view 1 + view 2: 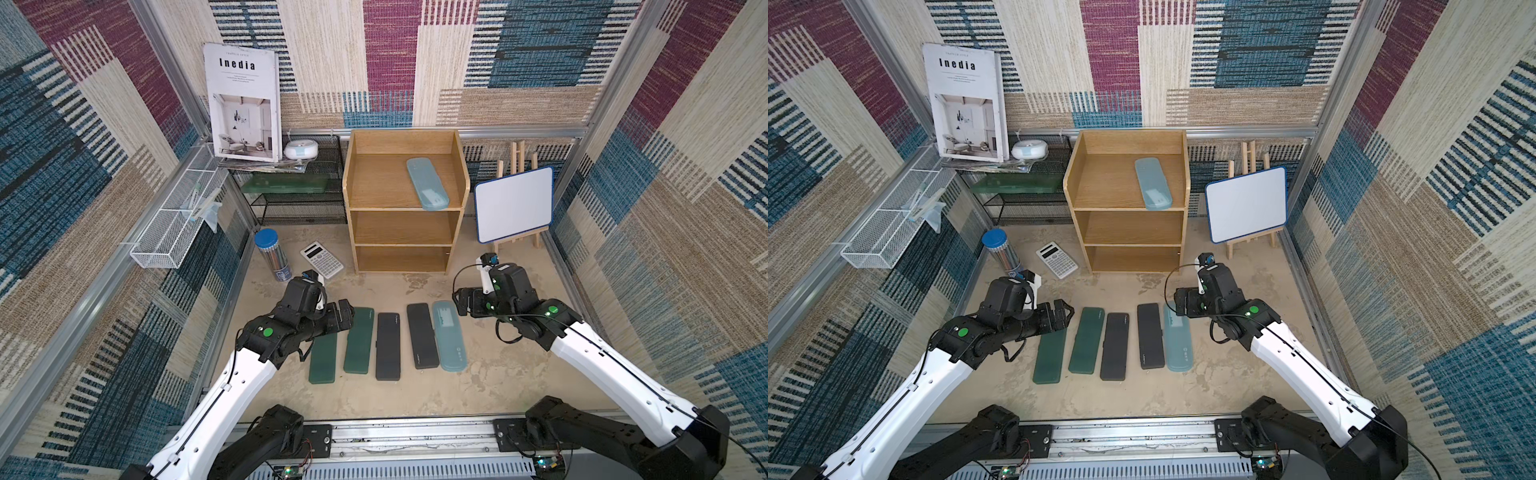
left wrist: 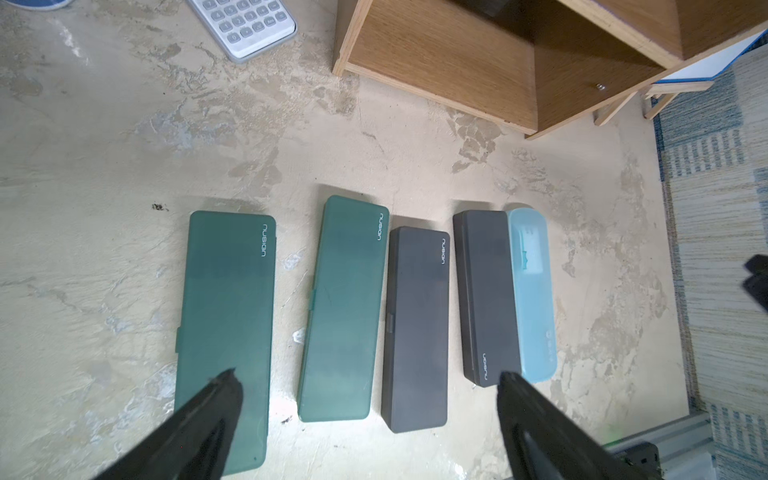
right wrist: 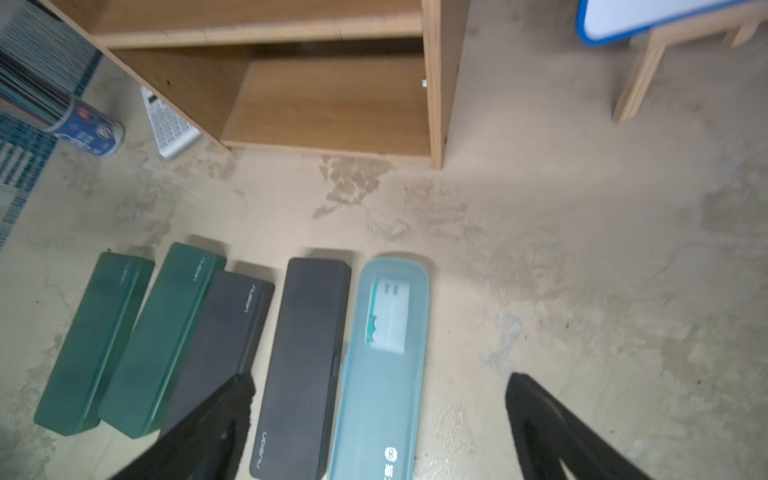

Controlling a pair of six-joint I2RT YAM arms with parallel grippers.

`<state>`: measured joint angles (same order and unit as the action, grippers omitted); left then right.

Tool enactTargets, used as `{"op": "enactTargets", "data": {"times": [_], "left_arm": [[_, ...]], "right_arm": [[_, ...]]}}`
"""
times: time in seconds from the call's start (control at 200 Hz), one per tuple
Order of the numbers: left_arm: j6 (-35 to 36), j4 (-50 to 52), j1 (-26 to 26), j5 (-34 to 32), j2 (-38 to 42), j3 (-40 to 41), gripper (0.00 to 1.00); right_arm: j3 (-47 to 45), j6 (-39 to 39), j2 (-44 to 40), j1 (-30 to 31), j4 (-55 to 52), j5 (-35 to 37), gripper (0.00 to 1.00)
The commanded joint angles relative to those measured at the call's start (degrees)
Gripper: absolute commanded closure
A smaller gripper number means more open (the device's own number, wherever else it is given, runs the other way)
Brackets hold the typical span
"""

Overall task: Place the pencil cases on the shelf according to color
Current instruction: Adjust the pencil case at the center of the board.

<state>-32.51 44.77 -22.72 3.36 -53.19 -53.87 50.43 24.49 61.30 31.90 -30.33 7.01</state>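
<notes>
— Step in hand?
— Fetching the second light blue case (image 3: 386,353), flat just beneath the right gripper (image 3: 380,378); jaws wide, empty. First light blue case (image 1: 427,183) ahead, atop the shelf (image 1: 374,187).
— Next?
— Lower, straddle, pinch, lift clear of the black case (image 3: 303,353) touching alongside. Left gripper (image 2: 368,373) likewise spread, empty.

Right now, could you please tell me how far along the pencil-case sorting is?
Done: one light blue case lies on the top tier of the shelf. In hand: nothing; left pincer and right pincer hang open. Left: the other light blue case, two green cases and two black cases lie on the table.
</notes>
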Motion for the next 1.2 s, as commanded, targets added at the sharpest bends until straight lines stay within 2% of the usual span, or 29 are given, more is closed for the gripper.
{"op": "enactTargets", "data": {"times": [0.0, 0.12, 0.321, 0.396, 0.566, 0.691, 0.957, 1.192], "left_arm": [[2.0, 0.4, 0.0, -1.3, 0.8, 0.6, 0.00], [3.8, 0.3, 0.0, -2.2, 1.1, 1.6, 0.00], [4.2, -2.2, 0.0, -3.5, 1.7, 4.8, 0.00], [5.7, -2.3, 0.0, -1.7, 1.3, 3.6, 0.00], [6.8, -1.4, 0.0, -3.6, 3.2, 3.0, 0.00], [8.3, -1.7, 0.0, -4.2, 3.9, 3.2, 0.00], [7.8, -1.9, 0.0, -2.3, 0.7, 2.5, 0.00], [7.3, -1.5, 0.0, -4.1, 1.3, 2.9, 0.00]], "right_arm": [[-4.7, 4.9, 0.3, 0.3, 1.2, -0.9, 0.00], [-8.7, 8.2, 1.4, 1.8, 2.3, -3.6, 0.01], [-11.9, 13.1, 4.9, 8.3, 6.0, -7.1, 0.01], [-12.1, 14.2, 7.1, 9.4, 5.1, -5.8, 0.00], [-12.1, 15.7, 10.2, 9.6, 2.0, -2.1, 0.00], [-12.1, 15.0, 12.1, 9.6, 3.6, -2.0, 0.00], [-11.4, 13.8, 16.1, 9.7, 6.5, -1.0, 0.00], [-11.4, 13.7, 21.0, 9.6, 4.1, 2.7, 0.01]]}}
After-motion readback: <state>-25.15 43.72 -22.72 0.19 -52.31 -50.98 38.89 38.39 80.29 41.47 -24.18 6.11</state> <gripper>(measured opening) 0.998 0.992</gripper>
